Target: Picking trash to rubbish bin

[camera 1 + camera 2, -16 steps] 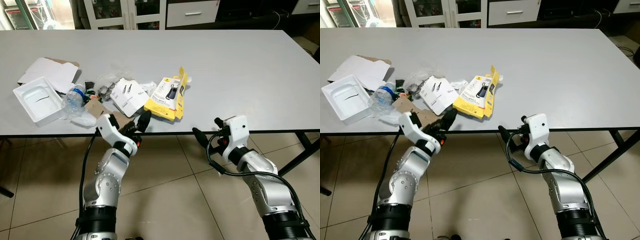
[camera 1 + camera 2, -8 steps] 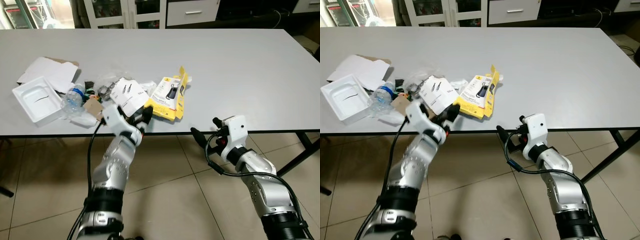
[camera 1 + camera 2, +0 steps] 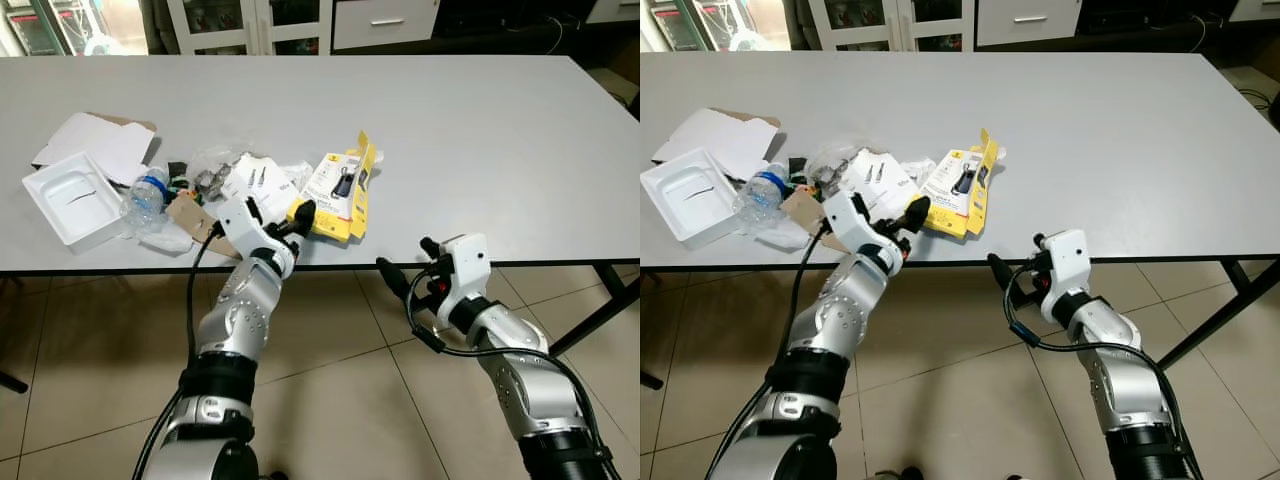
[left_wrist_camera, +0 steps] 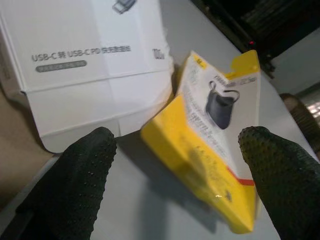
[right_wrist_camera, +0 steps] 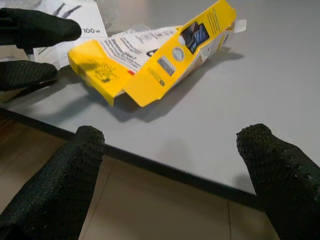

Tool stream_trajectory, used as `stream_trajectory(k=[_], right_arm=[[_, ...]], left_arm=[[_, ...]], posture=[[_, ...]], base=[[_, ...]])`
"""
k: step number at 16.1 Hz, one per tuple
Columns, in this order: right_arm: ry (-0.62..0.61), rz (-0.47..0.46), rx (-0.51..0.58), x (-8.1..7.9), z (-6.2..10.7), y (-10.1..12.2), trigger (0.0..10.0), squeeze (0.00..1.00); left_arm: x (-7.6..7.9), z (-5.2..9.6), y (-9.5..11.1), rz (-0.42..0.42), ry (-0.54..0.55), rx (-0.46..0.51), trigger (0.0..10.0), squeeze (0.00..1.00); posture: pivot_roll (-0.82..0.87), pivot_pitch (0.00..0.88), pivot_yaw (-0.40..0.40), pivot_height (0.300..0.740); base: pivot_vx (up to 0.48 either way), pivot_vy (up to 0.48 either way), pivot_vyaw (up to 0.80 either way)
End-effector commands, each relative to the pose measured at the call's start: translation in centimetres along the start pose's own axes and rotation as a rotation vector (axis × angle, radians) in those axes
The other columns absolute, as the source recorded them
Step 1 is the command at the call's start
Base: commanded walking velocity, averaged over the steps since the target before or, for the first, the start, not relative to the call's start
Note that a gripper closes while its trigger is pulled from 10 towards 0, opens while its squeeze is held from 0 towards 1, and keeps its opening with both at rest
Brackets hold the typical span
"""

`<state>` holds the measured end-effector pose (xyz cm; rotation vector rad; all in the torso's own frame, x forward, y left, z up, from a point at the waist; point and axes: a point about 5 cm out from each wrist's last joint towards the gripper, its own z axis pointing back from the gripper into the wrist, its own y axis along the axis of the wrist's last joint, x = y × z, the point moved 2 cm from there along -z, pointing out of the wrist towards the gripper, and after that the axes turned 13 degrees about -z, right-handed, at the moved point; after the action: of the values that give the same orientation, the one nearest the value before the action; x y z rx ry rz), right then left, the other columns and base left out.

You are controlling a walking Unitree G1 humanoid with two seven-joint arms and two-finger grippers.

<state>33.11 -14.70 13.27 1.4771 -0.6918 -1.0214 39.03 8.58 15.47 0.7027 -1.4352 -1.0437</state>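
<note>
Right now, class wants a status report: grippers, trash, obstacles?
Left gripper open at yellow package. Right gripper open, below table edge. White box crowds the package.

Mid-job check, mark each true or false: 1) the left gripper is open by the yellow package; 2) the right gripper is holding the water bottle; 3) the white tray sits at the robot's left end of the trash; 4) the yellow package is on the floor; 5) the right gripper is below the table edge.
1) True: the left gripper is open, its fingers either side of the yellow package.
2) False: the right gripper is open and empty; the water bottle lies in the trash pile.
3) True: the white tray is leftmost.
4) False: it lies on the table.
5) True: it hangs just off the near edge.
</note>
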Motion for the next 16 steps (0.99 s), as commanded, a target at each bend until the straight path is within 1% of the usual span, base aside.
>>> stream_trajectory(k=[1, 5, 7, 8, 9, 10, 11, 12, 14, 16], right_arm=[[-0.001, 0.0, 0.003, -0.2, 0.2, 0.0, 10.0, 0.0], [0.0, -0.004, -0.001, -0.3, 0.2, -0.1, 10.0, 0.0], [0.001, -0.004, -0.002, -0.4, 0.2, -0.1, 10.0, 0.0], [0.001, -0.003, -0.003, -0.4, 0.2, -0.1, 10.0, 0.0], [0.001, -0.004, -0.003, -0.4, 0.2, -0.1, 10.0, 0.0], [0.002, -0.005, -0.003, -0.4, 0.2, -0.1, 10.0, 0.0], [0.004, -0.006, -0.002, -0.5, 0.1, -0.1, 10.0, 0.0], [0.008, -0.008, -0.003, -0.6, 0.1, -0.2, 10.0, 0.0], [0.01, -0.009, -0.003, -0.7, 0.1, -0.2, 10.0, 0.0], [0.014, -0.01, -0.003, -0.7, -0.1, -0.2, 10.0, 0.0]], left_arm=[[2.8, -0.5, -0.4, 0.053, -0.041, -0.016, 10.0, 0.0], [3.4, -0.6, -1.2, 0.058, -0.053, -0.039, 10.0, 0.0], [3.3, -0.7, -1.5, 0.12, -0.016, -0.071, 10.0, 0.0], [3.5, -0.6, -1.6, 0.2, -0.045, -0.086, 10.0, 0.0], [4.1, -0.5, -1.5, 0.232, -0.098, -0.089, 10.0, 0.0], [4.7, -0.1, -1.4, 0.207, -0.162, -0.081, 10.0, 0.0], [5.0, 0.1, -1.2, 0.175, -0.196, -0.076, 10.0, 0.0], [5.2, 0.4, -1.2, 0.182, -0.215, -0.081, 10.0, 0.0], [5.3, 0.7, -1.3, 0.185, -0.223, -0.097, 10.0, 0.0], [5.1, 0.9, -1.9, 0.186, -0.199, -0.135, 10.0, 0.0]], posture=[[-0.1, 0.161, 0.041, 0.74], [-0.1, 0.162, 0.041, 0.74], [-0.1, 0.162, 0.041, 0.74], [-0.1, 0.161, 0.041, 0.74], [-0.1, 0.161, 0.041, 0.74], [-0.09, 0.161, 0.043, 0.74], [-0.09, 0.161, 0.043, 0.74], [-0.09, 0.162, 0.044, 0.74], [-0.08, 0.16, 0.044, 0.74], [-0.08, 0.158, 0.046, 0.74]], base=[[0.0, 0.0, 0.0], [0.0, 0.0, 0.0], [0.0, 0.0, 0.0], [0.0, 0.0, 0.0], [0.0, 0.0, 0.0], [0.0, 0.0, 0.0], [0.0, 0.0, 0.0], [0.0, 0.0, 0.0], [0.0, 0.0, 0.0], [0.0, 0.0, 0.0]])
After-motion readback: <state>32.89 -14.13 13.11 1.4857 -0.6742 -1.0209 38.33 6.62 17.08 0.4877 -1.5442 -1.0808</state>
